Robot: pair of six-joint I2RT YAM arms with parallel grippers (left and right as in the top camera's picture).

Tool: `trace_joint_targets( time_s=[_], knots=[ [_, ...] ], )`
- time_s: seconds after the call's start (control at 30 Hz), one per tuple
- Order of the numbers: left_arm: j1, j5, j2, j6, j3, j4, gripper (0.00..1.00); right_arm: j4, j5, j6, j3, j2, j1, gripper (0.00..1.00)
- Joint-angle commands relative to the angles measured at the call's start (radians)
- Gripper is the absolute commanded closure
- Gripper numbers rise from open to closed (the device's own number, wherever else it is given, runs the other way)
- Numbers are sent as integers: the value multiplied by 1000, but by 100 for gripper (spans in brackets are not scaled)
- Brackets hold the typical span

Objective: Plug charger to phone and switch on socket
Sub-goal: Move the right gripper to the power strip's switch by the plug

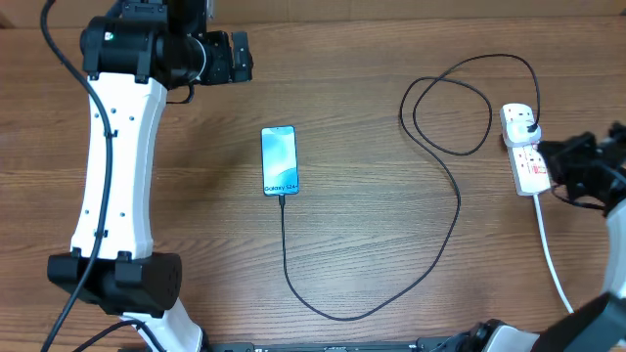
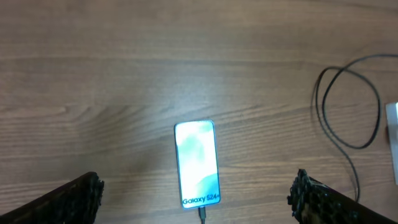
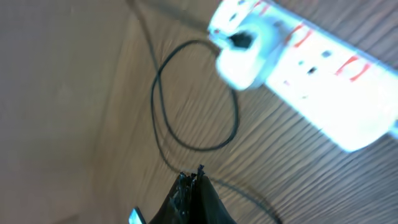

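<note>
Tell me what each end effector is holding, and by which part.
Nothing is held. The left end effector hangs open near the phone; the right end effector is shut empty near the power strip.

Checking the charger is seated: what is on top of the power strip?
A white plug block sits in the middle socket of the power strip, with the black cable leaving it. Its pins and the socket under it are covered.
</note>
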Motion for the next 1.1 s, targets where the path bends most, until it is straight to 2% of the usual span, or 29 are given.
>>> trace_joint_targets(
  time_s=[0.0,0.3,0.5,0.83,1.07],
  knots=[
    [-4,16,11,-6,-5,-3,1,35,-89,-37,21,64,-57,96],
    [-4,16,11,-5,-5,-2,0,202,-125,28,21,229,-121,96],
    [-4,16,11,-5,-5,-2,0,345,-200,135,21,365,-136,96],
    [-4,16,11,-5,-5,-2,0,491,-219,228,22,476,-135,96],
    [-4,16,11,-5,-5,-2,0,550,-219,237,22,533,-135,96]
  ],
)
